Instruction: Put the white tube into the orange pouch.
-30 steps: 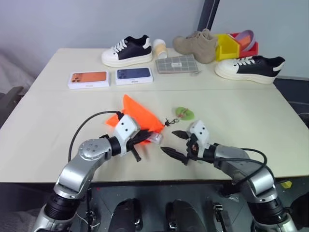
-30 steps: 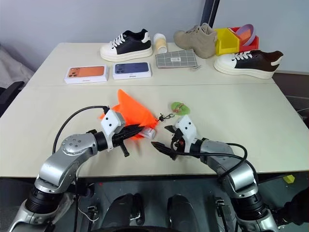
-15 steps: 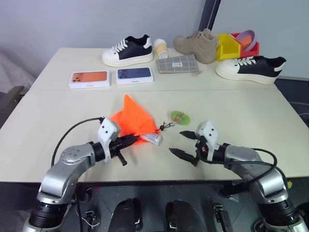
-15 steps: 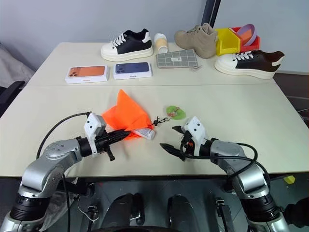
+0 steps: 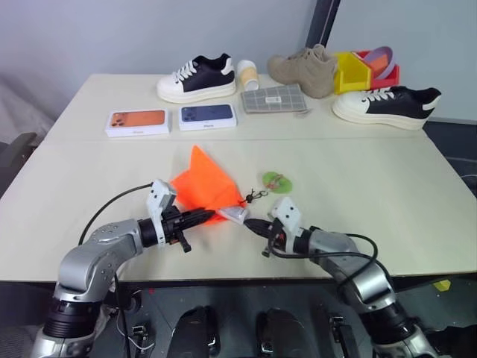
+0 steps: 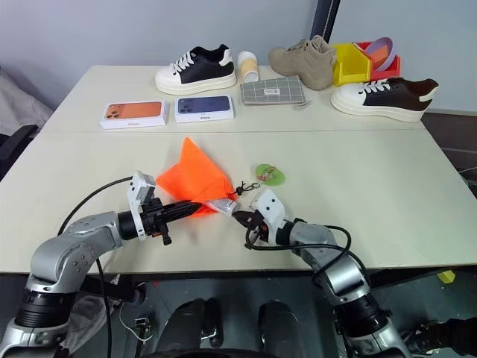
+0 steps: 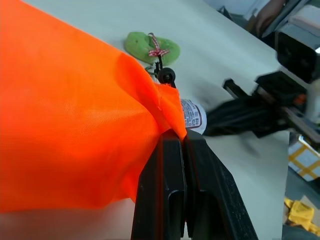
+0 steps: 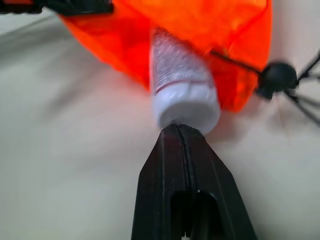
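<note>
Head views, surroundings: cream table [image 5: 373,186]; along the far edge a black-and-white sneaker [image 5: 197,77], a cream cup [image 5: 247,74], a checked wallet [image 5: 273,98], a tan shoe [image 5: 304,71], yellow and red bins [image 5: 365,68], a second sneaker [image 5: 386,104]; nearer, an orange phone box [image 5: 136,121] beside a blue phone box [image 5: 208,116].
Head views, in the way: nothing between the two claws but the pouch mouth; green tag [image 5: 276,180] lying just beyond on its black cord.
Head views, task things: orange pouch [image 5: 203,184] mid-table, peaked like a tent; white tube [image 5: 234,215] poking from its near right corner.
Head views, claws: left gripper [image 5: 212,216] pinched shut on the pouch edge; right gripper [image 6: 240,218] fingers together, tip at the tube end.
Left wrist view, seen: pouch fabric [image 7: 75,115] clamped between closed black fingers [image 7: 172,190]; tube end [image 7: 192,114] just past the hem, with the right arm's black fingers blurred beyond it.
Left wrist view, hard to make out: most of the tube hidden under the fabric.
Right wrist view, seen: tube [image 8: 182,82] half inside the pouch mouth [image 8: 235,65], cap end outward; closed fingertips [image 8: 182,145] against the cap, holding nothing.
Right wrist view, hard to make out: depth of the tube inside the pouch, label print unreadable; black cord bead [image 8: 277,79] at the pouch corner.
</note>
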